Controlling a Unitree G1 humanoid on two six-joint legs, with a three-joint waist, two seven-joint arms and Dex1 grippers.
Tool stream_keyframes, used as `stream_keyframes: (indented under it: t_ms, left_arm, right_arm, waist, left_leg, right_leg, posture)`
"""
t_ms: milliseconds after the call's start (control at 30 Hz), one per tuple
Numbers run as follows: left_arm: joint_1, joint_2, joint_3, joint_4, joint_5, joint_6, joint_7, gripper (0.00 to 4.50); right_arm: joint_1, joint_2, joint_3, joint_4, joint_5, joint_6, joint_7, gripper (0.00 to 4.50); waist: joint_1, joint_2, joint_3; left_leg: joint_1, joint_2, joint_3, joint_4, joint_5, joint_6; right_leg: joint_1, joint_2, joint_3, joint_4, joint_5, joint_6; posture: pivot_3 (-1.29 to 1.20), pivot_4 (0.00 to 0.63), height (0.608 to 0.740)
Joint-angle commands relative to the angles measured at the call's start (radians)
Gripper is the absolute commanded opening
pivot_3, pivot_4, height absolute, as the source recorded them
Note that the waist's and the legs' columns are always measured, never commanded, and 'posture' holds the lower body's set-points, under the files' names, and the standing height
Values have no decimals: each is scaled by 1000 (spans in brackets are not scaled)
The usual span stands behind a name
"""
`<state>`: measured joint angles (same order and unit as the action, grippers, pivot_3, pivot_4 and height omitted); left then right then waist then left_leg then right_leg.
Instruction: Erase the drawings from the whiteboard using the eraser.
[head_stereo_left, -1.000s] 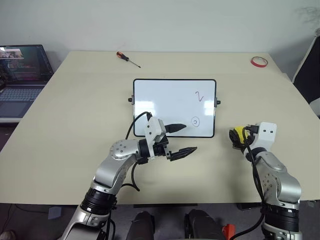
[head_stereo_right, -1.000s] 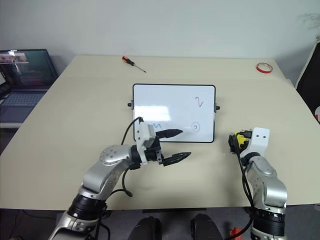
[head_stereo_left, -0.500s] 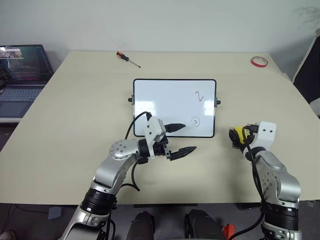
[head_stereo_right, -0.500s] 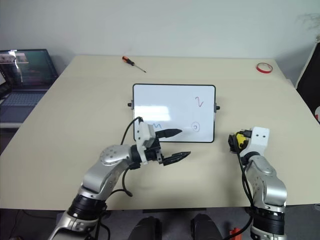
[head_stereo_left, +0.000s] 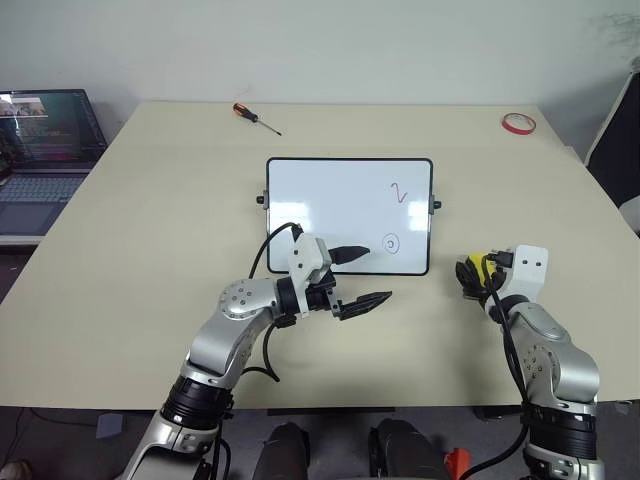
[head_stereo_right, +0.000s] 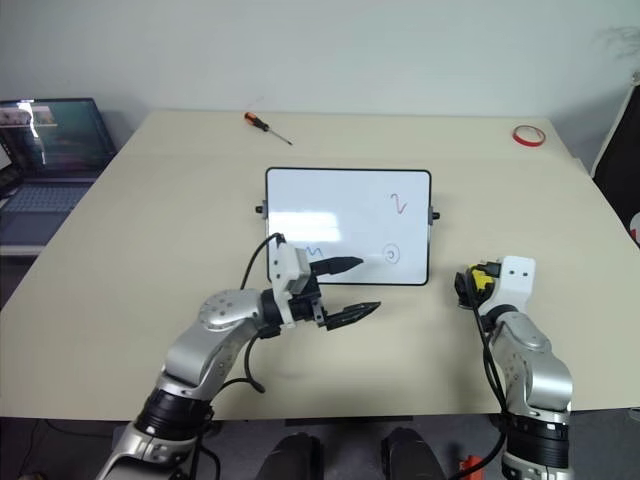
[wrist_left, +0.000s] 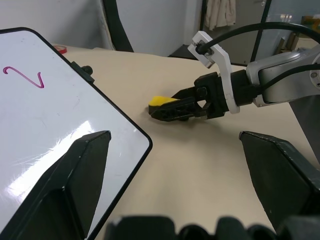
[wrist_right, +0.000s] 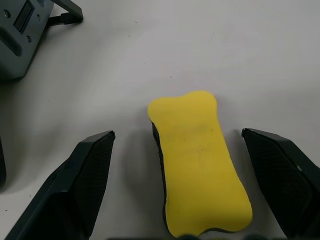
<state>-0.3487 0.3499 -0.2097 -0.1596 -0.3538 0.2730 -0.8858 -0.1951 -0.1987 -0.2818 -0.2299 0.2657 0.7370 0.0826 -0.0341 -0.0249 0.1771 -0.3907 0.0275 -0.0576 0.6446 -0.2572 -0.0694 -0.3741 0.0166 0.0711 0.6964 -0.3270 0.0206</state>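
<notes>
The whiteboard (head_stereo_left: 340, 210) looks glossy and smooth, the yellow eraser (wrist_right: 197, 160) matt and foam-like.

Left arm (head_stereo_left: 235, 325) and right arm (head_stereo_left: 545, 350): rounded silver-grey metal segments joined by black ribbed collars, each ending in a white angular wrist housing. A black cable loops from each forearm up to its wrist housing. Left gripper (head_stereo_left: 362, 278) and right gripper (wrist_left: 172, 107): two black, tapering, wedge-shaped fingers on a black base.

Laptop (head_stereo_left: 45, 150) cut off at edge
</notes>
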Motion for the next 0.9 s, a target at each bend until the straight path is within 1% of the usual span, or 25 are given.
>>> stream_keyframes:
  t_ms: [33, 133, 233, 467, 500, 900]
  left_arm:
    - [-10, -2, 9, -40, -6, -21, -2, 4500]
    - [-11, -4, 9, -38, -5, -23, 0, 4500]
    - [-11, -6, 9, -39, -6, -21, 0, 4500]
    - [-21, -7, 10, -34, -6, -21, 0, 4500]
    - [-21, -7, 9, -34, -6, -21, 0, 4500]
    - [-33, -22, 3, -49, -11, -9, 2, 4500]
  right_arm:
    - [-13, -19, -5, -9, 2, -13, 3, 4462]
    - [-9, -25, -6, -1, -1, -21, 5, 4462]
    - [-6, -28, -7, -4, 0, -24, 2, 3837]
    - [-5, -26, -7, -5, -2, -28, 0, 1324]
    - [-5, -25, -6, -4, -3, -30, -1, 1254]
    - [-15, -30, 0, 4, -19, -47, -7, 1254]
  waist:
    - [0, 0, 0]
    - [0, 0, 0]
    - [0, 0, 0]
    - [0, 0, 0]
    - [0, 0, 0]
    - [0, 0, 0]
  left_leg:
    - [0, 0, 0, 0, 0, 0]
    - [0, 0, 0, 0, 0, 0]
    - [0, 0, 0, 0, 0, 0]
    - [0, 0, 0, 0, 0, 0]
    - [0, 0, 0, 0, 0, 0]
    - [0, 0, 0, 0, 0, 0]
  right_leg:
    - [0, 0, 0, 0, 0, 0]
    - [0, 0, 0, 0, 0, 0]
    - [0, 0, 0, 0, 0, 0]
    - [0, 0, 0, 0, 0, 0]
    - [0, 0, 0, 0, 0, 0]
    - [0, 0, 0, 0, 0, 0]
  posture:
    - [0, 150, 740]
    - [0, 150, 740]
    - [0, 150, 740]
    - [0, 150, 740]
    - [0, 150, 740]
    - [0, 150, 740]
